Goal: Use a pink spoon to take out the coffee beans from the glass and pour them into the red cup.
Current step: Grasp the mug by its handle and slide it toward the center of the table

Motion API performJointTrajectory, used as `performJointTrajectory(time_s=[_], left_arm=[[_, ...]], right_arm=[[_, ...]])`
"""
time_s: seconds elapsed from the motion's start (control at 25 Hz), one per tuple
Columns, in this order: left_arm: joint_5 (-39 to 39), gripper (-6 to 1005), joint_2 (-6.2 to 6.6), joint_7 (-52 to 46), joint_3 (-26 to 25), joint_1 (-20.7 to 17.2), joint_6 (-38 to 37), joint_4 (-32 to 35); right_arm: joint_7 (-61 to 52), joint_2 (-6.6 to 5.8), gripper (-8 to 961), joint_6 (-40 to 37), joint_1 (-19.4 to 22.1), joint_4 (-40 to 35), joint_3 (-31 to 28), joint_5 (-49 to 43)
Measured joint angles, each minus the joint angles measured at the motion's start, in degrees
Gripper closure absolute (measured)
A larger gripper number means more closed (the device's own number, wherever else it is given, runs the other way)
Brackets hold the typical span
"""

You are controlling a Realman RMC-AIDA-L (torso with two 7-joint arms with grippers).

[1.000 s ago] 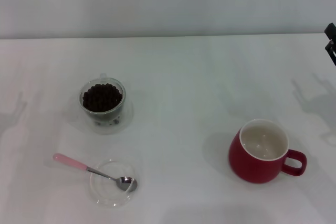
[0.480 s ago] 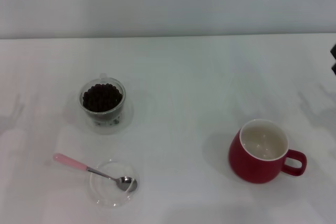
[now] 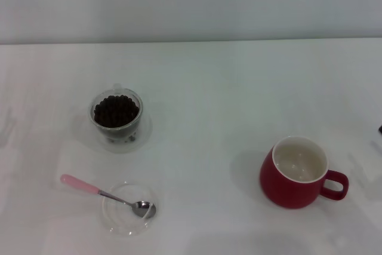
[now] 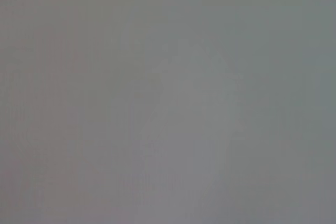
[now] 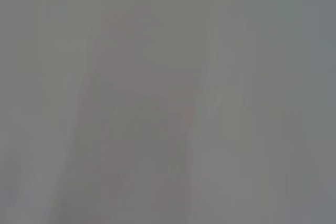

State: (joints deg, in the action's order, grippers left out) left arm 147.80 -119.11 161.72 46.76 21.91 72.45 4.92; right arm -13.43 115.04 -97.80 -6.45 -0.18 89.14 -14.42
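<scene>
In the head view the pink spoon [image 3: 95, 191] lies at the front left, its pale pink handle on the table and its silver bowl resting in a flat clear glass dish [image 3: 126, 209]. Behind it stands the small clear glass [image 3: 116, 116] filled with dark coffee beans [image 3: 116, 110]. The red cup [image 3: 296, 172] stands at the front right, upright, its off-white inside empty, its handle pointing right. Of the grippers, only a tiny tip of the right one shows in the head view. Both wrist views show only a plain grey surface.
The white table [image 3: 203, 100] runs back to a pale wall. A tiny dark tip of the right gripper sits at the right edge of the head view.
The dark part of the right arm at the head view's right edge has moved down and almost out of the picture. The spoon, glass and red cup have not moved.
</scene>
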Motion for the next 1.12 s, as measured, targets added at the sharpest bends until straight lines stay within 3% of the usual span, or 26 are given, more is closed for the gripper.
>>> performJointTrajectory(time_s=[0.4,1.12], left_arm=[[0.01,115,0.11,0.05,0.01,-0.35,-0.23,0.81],[-0.39,114,0.11,0.09,0.15,-2.4,1.11,1.42]], right_arm=[[-3.95,0.28,351,1.77,0.29,4.02,10.33,-0.64],[-6.06,0.51,352,11.26,-0.24,2.5,10.86,-2.67]])
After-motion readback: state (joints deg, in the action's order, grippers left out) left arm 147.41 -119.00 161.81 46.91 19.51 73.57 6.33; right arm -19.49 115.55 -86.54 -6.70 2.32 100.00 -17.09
